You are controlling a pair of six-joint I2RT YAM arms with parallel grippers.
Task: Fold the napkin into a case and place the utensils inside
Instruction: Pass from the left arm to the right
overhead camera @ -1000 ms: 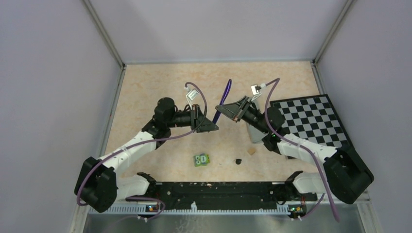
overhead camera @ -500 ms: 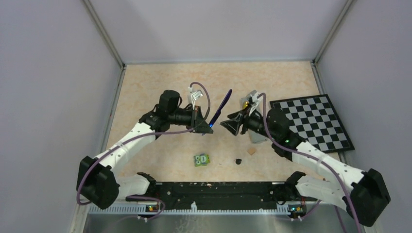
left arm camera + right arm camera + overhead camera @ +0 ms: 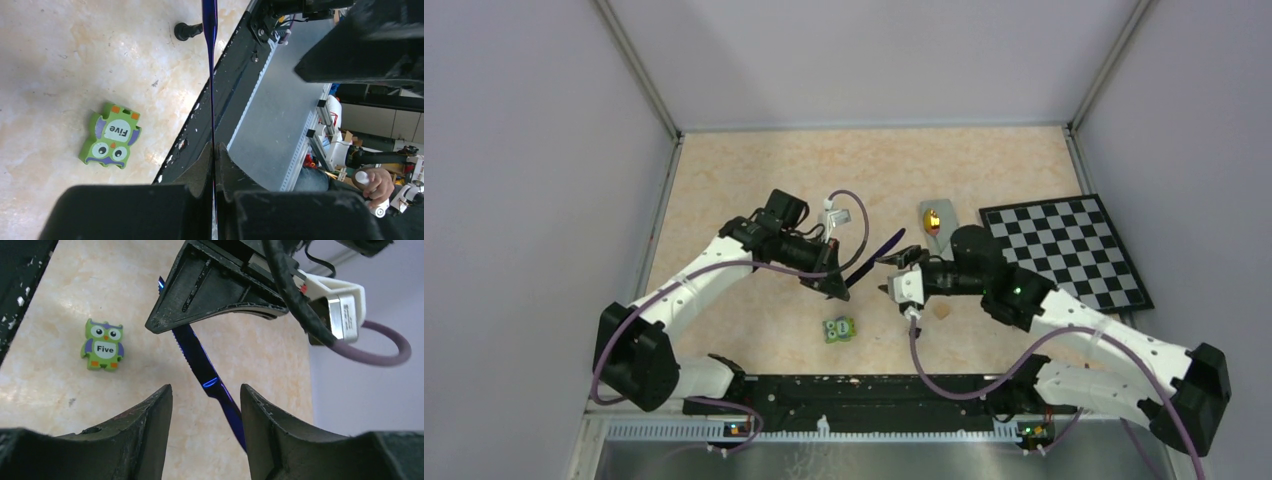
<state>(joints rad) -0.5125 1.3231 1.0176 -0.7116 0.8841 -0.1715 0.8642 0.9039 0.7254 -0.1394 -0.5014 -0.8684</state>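
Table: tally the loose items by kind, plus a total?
Utensils: 2, slim dark blue toy knife, gold-coloured spoon
Cloth: 1, plain grey cloth napkin
Blocks: 2, green owl-faced block, small tan cube
Mat: 1, black-and-white checkerboard mat
Other: 1, small black peg
Total: 7

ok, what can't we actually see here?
- Napkin: top view, right arm covers most; fold state unreadable.
- Blue utensil: left wrist view, far end cut off by top edge; grasped end buried in the shut left end effector.
- Gold-coloured spoon: top view, too small to make out in detail.
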